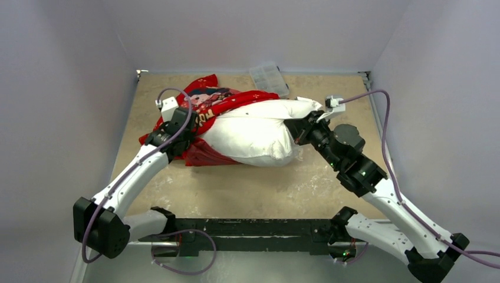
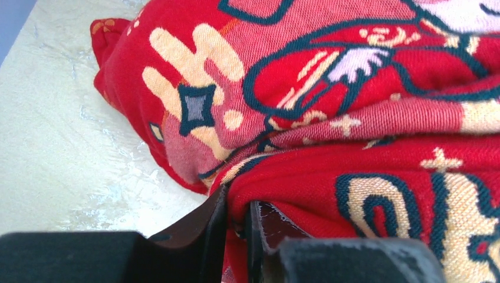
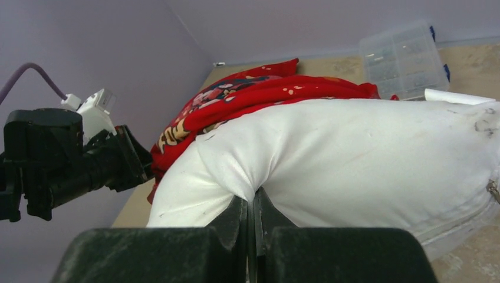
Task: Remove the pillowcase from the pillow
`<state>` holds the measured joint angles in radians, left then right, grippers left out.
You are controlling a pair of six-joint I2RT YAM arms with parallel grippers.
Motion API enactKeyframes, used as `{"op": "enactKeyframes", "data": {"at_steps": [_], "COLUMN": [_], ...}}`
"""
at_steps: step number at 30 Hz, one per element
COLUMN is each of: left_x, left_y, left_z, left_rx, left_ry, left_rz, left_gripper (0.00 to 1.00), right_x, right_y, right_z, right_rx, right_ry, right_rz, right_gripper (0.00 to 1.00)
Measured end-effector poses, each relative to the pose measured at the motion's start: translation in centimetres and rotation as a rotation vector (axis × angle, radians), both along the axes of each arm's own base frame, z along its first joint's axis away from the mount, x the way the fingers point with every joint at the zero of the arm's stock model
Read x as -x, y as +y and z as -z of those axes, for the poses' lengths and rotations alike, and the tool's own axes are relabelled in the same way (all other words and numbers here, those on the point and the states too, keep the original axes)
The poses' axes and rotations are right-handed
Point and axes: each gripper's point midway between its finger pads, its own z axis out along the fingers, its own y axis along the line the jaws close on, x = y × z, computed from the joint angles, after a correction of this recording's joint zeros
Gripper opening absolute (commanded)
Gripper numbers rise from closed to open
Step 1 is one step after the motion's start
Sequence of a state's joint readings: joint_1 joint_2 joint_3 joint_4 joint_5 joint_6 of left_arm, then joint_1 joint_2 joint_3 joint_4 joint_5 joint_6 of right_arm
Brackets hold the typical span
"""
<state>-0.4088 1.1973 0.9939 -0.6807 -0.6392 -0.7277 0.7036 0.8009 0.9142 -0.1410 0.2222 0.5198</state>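
Observation:
The white pillow point(image 1: 259, 132) lies mid-table, mostly bare, with its left end still inside the red printed pillowcase point(image 1: 203, 106). My left gripper point(image 1: 187, 131) is shut on a fold of the pillowcase point(image 2: 365, 177) at the case's near left side; the fabric is pinched between the fingers point(image 2: 212, 224). My right gripper point(image 1: 293, 131) is shut on a pinch of the pillow point(image 3: 365, 153) at its right side. In the right wrist view the pillowcase point(image 3: 253, 94) is bunched behind the pillow, and the left arm point(image 3: 65, 159) shows at left.
A clear plastic compartment box point(image 1: 269, 78) sits at the back of the table, also in the right wrist view point(image 3: 404, 59). Purple-grey walls enclose the table on three sides. Bare tabletop point(image 1: 265, 188) lies between the pillow and the arm bases.

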Motion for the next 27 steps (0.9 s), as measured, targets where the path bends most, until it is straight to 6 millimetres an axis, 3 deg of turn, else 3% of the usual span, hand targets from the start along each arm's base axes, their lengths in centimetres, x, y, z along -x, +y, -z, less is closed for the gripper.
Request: {"op": "enactKeyframes", "data": {"at_steps": [2, 4, 7, 10, 15, 23, 27], "left_x": [0.5, 1.1, 2.2, 3.3, 4.3, 3.0, 2.3], "left_y": [0.1, 0.2, 0.5, 0.8, 0.5, -1.5, -2.1], "left_z": [0.0, -0.2, -0.9, -1.8, -3.8, -8.1, -8.9], "left_rx": [0.008, 0.019, 0.029, 0.036, 0.069, 0.122, 0.127], "left_ry": [0.000, -0.004, -0.016, -0.027, -0.042, -0.116, -0.133], "left_rz": [0.022, 0.046, 0.075, 0.096, 0.141, 0.240, 0.268], "left_gripper": [0.22, 0.33, 0.50, 0.59, 0.65, 0.69, 0.70], "right_x": [-0.2, -0.5, -1.3, -1.7, -0.6, 1.7, 2.3], "right_y": [0.9, 2.0, 4.0, 6.2, 8.3, 9.1, 9.3], "right_z": [0.3, 0.7, 2.5, 5.3, 8.7, 8.2, 4.7], "right_rx": [0.019, 0.039, 0.083, 0.128, 0.170, 0.209, 0.199], "right_ry": [-0.006, -0.011, 0.016, 0.074, 0.158, 0.155, 0.109], "right_rz": [-0.045, -0.093, -0.169, -0.264, -0.406, -0.520, -0.528], "right_gripper": [0.06, 0.06, 0.09, 0.13, 0.40, 0.81, 0.98]}}
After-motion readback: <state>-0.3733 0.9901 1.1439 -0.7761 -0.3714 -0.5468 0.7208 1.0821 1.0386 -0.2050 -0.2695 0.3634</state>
